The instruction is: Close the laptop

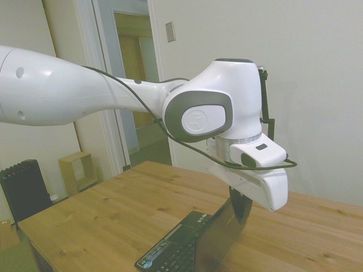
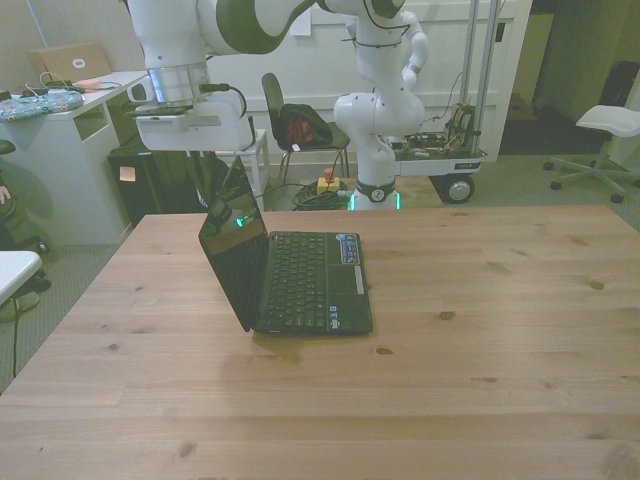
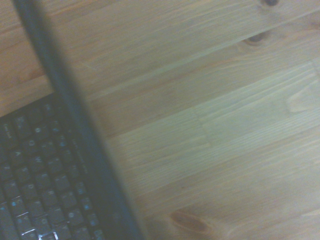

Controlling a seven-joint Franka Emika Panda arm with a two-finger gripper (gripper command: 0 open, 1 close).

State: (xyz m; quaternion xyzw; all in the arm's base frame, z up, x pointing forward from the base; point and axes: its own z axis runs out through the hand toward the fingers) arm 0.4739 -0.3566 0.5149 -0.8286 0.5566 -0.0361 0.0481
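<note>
The laptop [image 2: 290, 270] is being shown open on the wooden table [image 2: 480, 330], toward the front view's left, with its screen standing tilted back, away from the keyboard [image 2: 300, 275]. The gripper [image 1: 241, 204] is being held right at the screen's top edge; whether contact is being made cannot be told. Its fingers are being hidden by the wrist housing and the lid, so their spread cannot be told. In the blurred wrist view, the lid's edge [image 3: 70, 115] is being seen across keys and bare wood.

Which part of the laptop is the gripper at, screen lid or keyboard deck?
The screen lid: it stands raised with its top edge at the gripper; the keyboard deck lies flat below.
</note>
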